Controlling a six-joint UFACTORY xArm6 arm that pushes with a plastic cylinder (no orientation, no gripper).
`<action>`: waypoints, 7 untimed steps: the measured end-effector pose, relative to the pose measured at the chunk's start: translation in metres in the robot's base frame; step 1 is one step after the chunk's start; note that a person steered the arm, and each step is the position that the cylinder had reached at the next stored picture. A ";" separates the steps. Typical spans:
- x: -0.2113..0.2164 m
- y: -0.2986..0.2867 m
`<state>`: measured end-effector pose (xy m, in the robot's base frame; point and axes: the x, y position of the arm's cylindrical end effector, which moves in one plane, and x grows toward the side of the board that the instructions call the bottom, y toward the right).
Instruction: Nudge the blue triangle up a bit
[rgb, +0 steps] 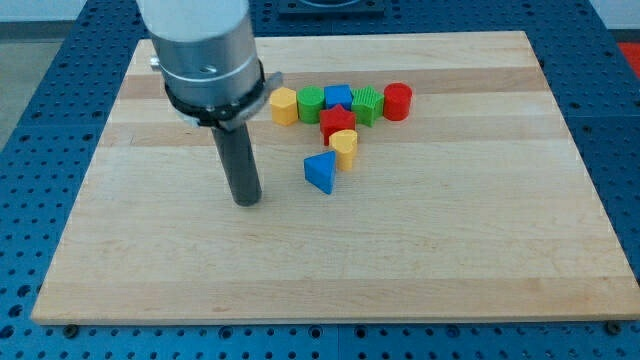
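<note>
Blue triangle (320, 172) near board (480, 250) centre, touching yellow block (345, 148) at its upper right. My tip (247, 201) on board, apart, at triangle's left — no pincer fitted, bare rod only.

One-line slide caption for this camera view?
My tip rests on the board, left of the blue triangle, apart from it.
</note>
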<state>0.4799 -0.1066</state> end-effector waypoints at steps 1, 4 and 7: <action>-0.032 -0.001; -0.035 0.053; -0.035 0.062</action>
<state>0.4447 -0.0448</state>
